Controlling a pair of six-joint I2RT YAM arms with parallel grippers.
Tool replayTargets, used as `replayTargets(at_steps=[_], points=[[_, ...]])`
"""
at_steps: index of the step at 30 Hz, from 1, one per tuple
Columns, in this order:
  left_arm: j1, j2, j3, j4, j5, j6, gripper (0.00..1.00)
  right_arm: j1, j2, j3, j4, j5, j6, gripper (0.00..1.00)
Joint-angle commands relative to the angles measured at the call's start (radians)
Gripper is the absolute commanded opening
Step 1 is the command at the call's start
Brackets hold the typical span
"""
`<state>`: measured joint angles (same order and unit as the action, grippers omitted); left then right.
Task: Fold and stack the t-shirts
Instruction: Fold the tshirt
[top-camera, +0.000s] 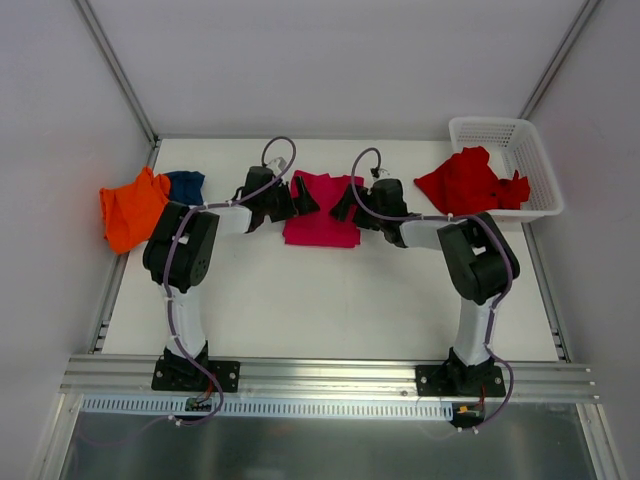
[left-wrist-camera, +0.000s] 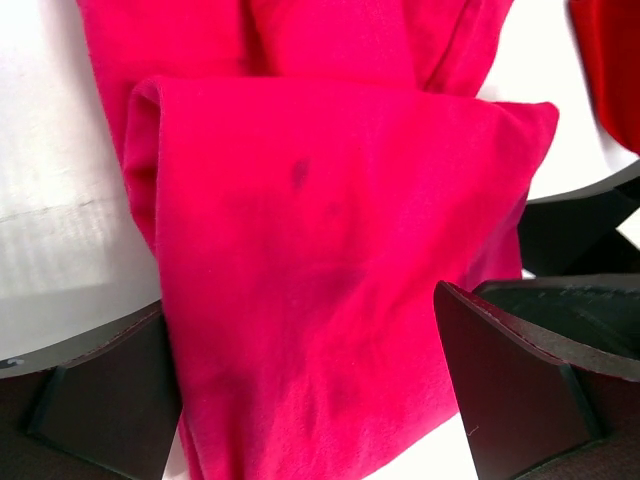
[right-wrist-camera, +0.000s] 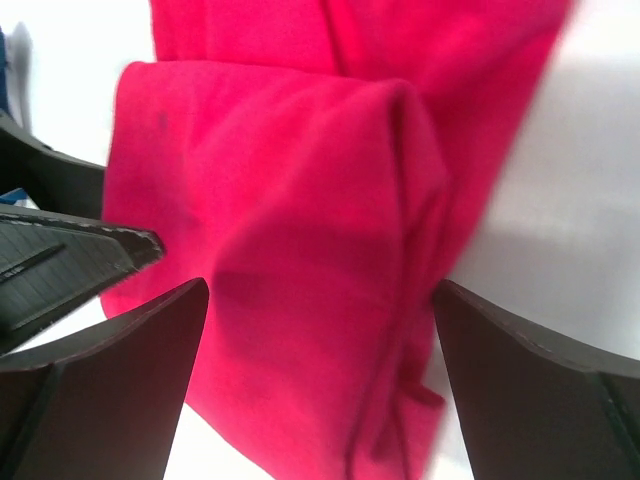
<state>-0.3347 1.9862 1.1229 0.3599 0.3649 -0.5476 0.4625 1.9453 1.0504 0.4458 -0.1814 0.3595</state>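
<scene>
So, L gripper (left-wrist-camera: 305, 390) & R gripper (right-wrist-camera: 320, 370) both gape wide, nothing held. Pink shirt (top-camera: 320, 222) lies part-folded on table (top-camera: 330, 300), right under & betw. my fingers on each side, its folded edge just ahead of my tips. I reckon I'm flanking it so both sides get pinched together and the next fold stays square. Orange (top-camera: 132, 208) + navy (top-camera: 186, 184) shirts sit well off L gripper's outer side; red (top-camera: 468, 180) hangs half out of basket (top-camera: 520, 140) beyond R gripper, prob. unfolded yet.
</scene>
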Motion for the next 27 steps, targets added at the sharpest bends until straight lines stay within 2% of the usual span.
replayTargets(at_steps=[1,27], points=[[-0.032,0.069,-0.008,-0.096,0.039,-0.029,0.99,0.025,0.038,0.039,0.011,-0.023,0.024,0.99],[-0.13,0.102,0.009,0.016,0.103,-0.109,0.97,0.076,0.084,0.08,0.033,-0.026,0.032,0.99]])
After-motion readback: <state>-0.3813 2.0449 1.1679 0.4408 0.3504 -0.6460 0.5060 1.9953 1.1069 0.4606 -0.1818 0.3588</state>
